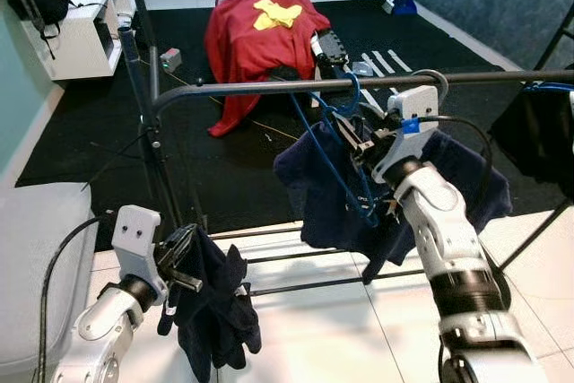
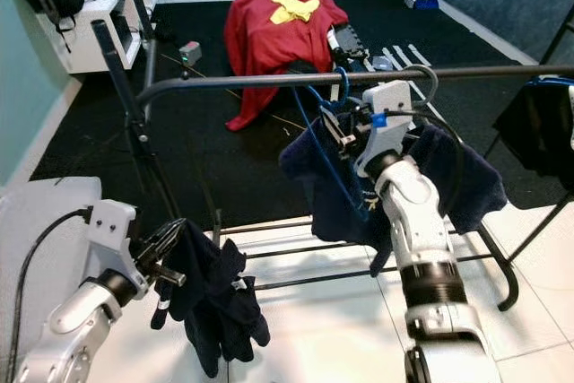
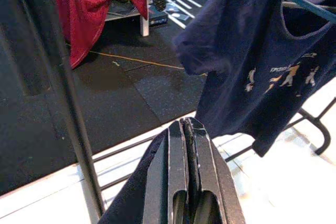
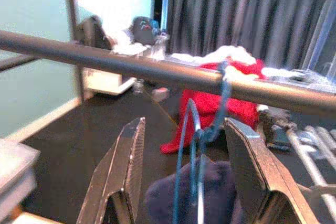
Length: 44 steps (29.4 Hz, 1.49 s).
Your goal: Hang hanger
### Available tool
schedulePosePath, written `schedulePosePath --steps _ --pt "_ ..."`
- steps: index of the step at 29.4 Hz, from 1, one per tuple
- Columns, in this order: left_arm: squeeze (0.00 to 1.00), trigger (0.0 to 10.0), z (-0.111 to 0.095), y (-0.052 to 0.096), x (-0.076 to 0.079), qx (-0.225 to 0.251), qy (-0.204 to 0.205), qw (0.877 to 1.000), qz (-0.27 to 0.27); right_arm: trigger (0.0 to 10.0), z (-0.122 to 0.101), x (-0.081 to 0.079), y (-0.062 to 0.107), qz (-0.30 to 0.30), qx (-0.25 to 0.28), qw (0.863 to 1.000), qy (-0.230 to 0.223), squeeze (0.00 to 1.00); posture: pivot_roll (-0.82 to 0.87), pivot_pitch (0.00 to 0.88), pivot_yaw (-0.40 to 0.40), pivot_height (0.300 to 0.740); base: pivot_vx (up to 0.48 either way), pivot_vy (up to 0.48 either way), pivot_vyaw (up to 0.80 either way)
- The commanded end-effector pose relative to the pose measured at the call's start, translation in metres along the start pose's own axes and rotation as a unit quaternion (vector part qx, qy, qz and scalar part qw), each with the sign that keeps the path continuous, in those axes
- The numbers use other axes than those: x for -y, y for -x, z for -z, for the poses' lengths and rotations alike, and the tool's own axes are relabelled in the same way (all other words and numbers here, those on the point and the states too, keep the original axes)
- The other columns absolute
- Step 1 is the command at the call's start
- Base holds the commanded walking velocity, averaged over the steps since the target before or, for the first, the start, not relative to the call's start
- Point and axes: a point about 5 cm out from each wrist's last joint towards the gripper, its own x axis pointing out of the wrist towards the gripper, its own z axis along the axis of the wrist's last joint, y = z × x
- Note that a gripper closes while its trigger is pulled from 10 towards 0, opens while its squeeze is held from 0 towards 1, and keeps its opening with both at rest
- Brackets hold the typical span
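My right hand [image 4: 184, 182] is raised to the rack's top rail [image 1: 269, 89], fingers spread wide on either side of the blue hanger [image 4: 202, 129], not touching it. The hanger's hook sits over the rail. A navy T-shirt [image 3: 262, 66] hangs from a grey hanger beside it, draping below my right wrist. The shirt front carries small pale figures and a line of print too small to read.

My left hand [image 3: 186, 182] is low, by the rack's left upright post [image 1: 148, 123], fingers pressed together on a dark navy garment [image 1: 211, 302] that dangles toward the white tile floor [image 1: 341, 329].

Beyond the rack: black mat [image 1: 108, 132], a red cloth [image 1: 256, 38] with a yellow patch draped over something.
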Motion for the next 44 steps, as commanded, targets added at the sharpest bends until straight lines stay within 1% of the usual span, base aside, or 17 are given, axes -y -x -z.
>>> schedulePosePath --steps 1,3,4,7,8,11,12,15,19,21,25,27,29,31,37,41,44 --pt "0.0 0.0 -0.007 -0.004 0.003 0.032 0.01 0.999 0.002 10.0 -0.005 -0.004 0.004 0.013 0.005 1.0 0.023 0.0 0.11 0.026 -0.014 0.74 0.0 0.0 0.0" --pt "0.0 0.0 -0.008 -0.005 0.002 0.039 0.015 0.999 -0.014 10.0 -0.009 -0.007 0.007 0.021 0.015 0.999 0.031 0.0 0.11 0.024 -0.013 0.74 0.0 0.0 0.0" --pt "0.0 4.1 -0.007 -0.007 -0.001 0.035 0.023 0.998 -0.039 10.0 -0.01 -0.014 0.007 0.018 0.028 0.999 0.025 0.0 0.1 0.024 -0.017 0.74 0.0 0.0 0.0" --pt "0.0 4.1 -0.006 -0.008 -0.003 0.031 0.029 0.997 -0.058 10.0 -0.012 -0.02 0.008 0.015 0.033 0.999 0.018 0.0 0.1 0.025 -0.019 0.74 0.0 0.0 0.0" --pt "0.0 10.0 -0.004 -0.012 -0.009 0.008 0.028 0.995 -0.096 10.0 -0.006 -0.047 0.005 -0.032 0.032 0.999 -0.02 0.0 0.1 0.028 -0.044 0.74 0.0 0.0 0.0" --pt "0.0 10.0 -0.004 -0.013 -0.011 0.0 0.027 0.993 -0.111 10.0 0.0 -0.059 0.004 -0.047 0.024 0.998 -0.036 0.0 0.1 0.03 -0.051 0.74 0.0 0.0 0.0" --pt "0.0 10.0 -0.005 -0.014 -0.014 -0.001 0.029 0.991 -0.134 10.0 0.011 -0.075 0.004 -0.07 0.009 0.996 -0.059 0.0 0.11 0.027 -0.058 0.74 0.0 0.0 0.0" --pt "0.0 10.0 -0.006 -0.014 -0.017 -0.004 0.033 0.988 -0.151 10.0 0.019 -0.086 0.006 -0.081 -0.002 0.994 -0.07 0.0 0.11 0.026 -0.061 0.74 0.0 0.0 0.0" --pt "0.0 10.0 -0.009 -0.009 -0.019 0.006 0.028 0.985 -0.169 10.0 0.05 -0.118 0.022 -0.119 -0.071 0.982 -0.131 0.0 0.14 0.022 -0.091 0.74 0.0 0.0 0.0" --pt "0.0 10.0 -0.009 -0.009 -0.019 0.006 0.028 0.985 -0.169 10.0 0.05 -0.118 0.022 -0.119 -0.071 0.982 -0.131 0.0 0.14 0.022 -0.091 0.74 0.0 0.0 0.0" --pt "0.0 10.0 -0.002 -0.001 -0.025 -0.007 0.021 0.98 -0.197 10.0 0.074 -0.124 0.03 -0.136 -0.13 0.976 -0.106 0.0 0.14 0.033 -0.092 0.74 0.0 0.0 0.0" --pt "0.0 10.0 0.002 -0.001 -0.028 -0.02 0.002 0.977 -0.21 10.0 0.097 -0.129 0.039 -0.168 -0.18 0.966 -0.084 0.0 0.14 0.034 -0.09 0.74 0.0 0.0 0.0" --pt "0.0 10.0 0.007 -0.002 -0.026 -0.032 -0.01 0.978 -0.207 10.0 0.115 -0.136 0.051 -0.203 -0.218 0.949 -0.098 0.0 0.15 0.032 -0.09 0.74 0.0 0.0 0.0" --pt "0.0 10.0 0.012 -0.003 -0.024 -0.043 -0.026 0.979 -0.199 10.0 0.125 -0.137 0.057 -0.202 -0.239 0.945 -0.097 0.0 0.16 0.021 -0.094 0.74 0.0 0.0 -0.8" --pt "0.0 10.0 0.028 -0.002 -0.017 -0.067 -0.034 0.982 -0.176 10.0 0.149 -0.129 0.073 -0.154 -0.291 0.938 -0.109 0.0 0.16 0.021 -0.101 0.74 0.0 0.0 -0.8" --pt "0.0 10.0 0.038 -0.005 -0.012 -0.075 -0.006 0.983 -0.167 10.0 0.165 -0.116 0.083 -0.075 -0.326 0.932 -0.138 0.0 0.17 0.04 -0.127 0.74 0.0 0.0 -0.8" --pt "0.0 10.0 0.042 -0.006 -0.012 -0.081 -0.001 0.982 -0.17 10.0 0.166 -0.116 0.083 -0.065 -0.326 0.932 -0.145 0.0 0.16 0.026 -0.112 0.74 0.0 0.0 -0.8"
